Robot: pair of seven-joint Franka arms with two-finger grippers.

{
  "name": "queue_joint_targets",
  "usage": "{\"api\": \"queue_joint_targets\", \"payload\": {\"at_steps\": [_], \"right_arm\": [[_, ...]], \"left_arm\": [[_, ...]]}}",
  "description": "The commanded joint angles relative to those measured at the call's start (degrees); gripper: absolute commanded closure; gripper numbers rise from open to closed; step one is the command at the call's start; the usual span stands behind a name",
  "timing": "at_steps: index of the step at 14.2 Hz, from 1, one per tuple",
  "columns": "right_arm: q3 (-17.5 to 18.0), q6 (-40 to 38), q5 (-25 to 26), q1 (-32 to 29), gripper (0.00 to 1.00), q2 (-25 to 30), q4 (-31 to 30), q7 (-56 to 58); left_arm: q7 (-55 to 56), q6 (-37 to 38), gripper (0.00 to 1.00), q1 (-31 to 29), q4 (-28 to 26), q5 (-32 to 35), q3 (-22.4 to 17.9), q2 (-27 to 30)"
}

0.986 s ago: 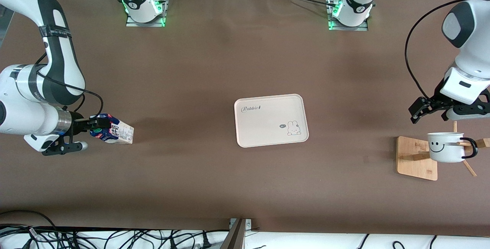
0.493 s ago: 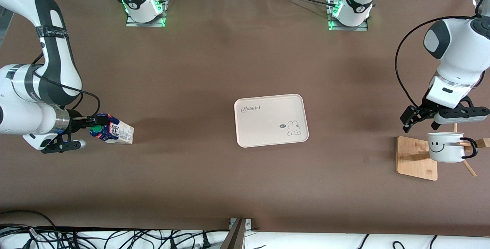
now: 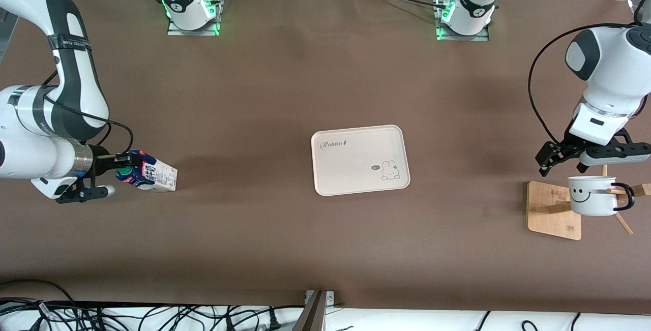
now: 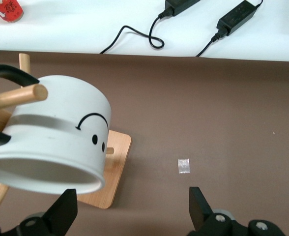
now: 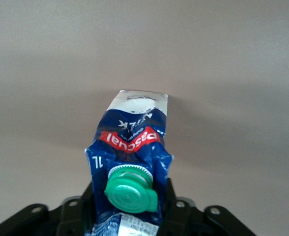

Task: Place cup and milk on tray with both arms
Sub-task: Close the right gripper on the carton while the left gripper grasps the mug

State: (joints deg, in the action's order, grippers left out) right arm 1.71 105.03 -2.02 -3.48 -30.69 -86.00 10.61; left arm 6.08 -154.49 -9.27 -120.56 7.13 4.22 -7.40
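Note:
The milk (image 3: 148, 175) is a gable-top carton with a dark blue top and a green cap (image 5: 131, 189), standing upright at the right arm's end of the table. My right gripper (image 3: 123, 170) is shut on its blue top; its fingers flank the carton (image 5: 132, 142) in the right wrist view. The cup (image 3: 592, 195), a white mug with a smiley face, hangs on a peg of a wooden rack. My left gripper (image 3: 550, 162) is open, just beside and above the cup (image 4: 51, 142), its fingers (image 4: 199, 207) apart from the mug. The cream tray (image 3: 356, 187) lies empty mid-table.
The wooden rack (image 3: 553, 211) with its square base (image 4: 107, 172) and pegs stands at the left arm's end of the table. A small piece of tape (image 4: 184, 165) lies on the brown table beside it. Cables run along the table's edge nearest the front camera.
My left arm has swung round and lowered its open gripper closer to the cup. My right gripper has shifted the milk's top slightly toward the right arm's end of the table.

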Motion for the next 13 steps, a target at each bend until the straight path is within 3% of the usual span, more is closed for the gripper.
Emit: {"api": "queue_joint_targets", "payload": {"at_steps": [1, 8, 10, 13], "right_arm": [[0.1, -1.1, -1.1, -0.3, 0.57, -0.2, 0.8, 1.4], [0.2, -1.1, -1.1, -0.2, 0.53, -0.1, 0.9, 2.9], [0.4, -1.9, -1.1, -0.1, 0.53, 0.5, 0.9, 3.7], [0.2, -5.2, -6.0, -0.2, 0.54, 2.6, 1.1, 7.0]], "left_arm": [[-0.4, -3.6, 0.0, -0.5, -0.1, 1.9, -0.9, -1.8], [-0.8, -4.7, 0.0, -0.5, 1.2, 2.3, -1.0, -2.9], [-0.7, -6.3, 0.0, -0.5, 1.6, 5.8, -1.0, -3.1], [-0.7, -6.4, 0.09, -0.4, 1.7, 6.2, -1.0, -3.0]]}}
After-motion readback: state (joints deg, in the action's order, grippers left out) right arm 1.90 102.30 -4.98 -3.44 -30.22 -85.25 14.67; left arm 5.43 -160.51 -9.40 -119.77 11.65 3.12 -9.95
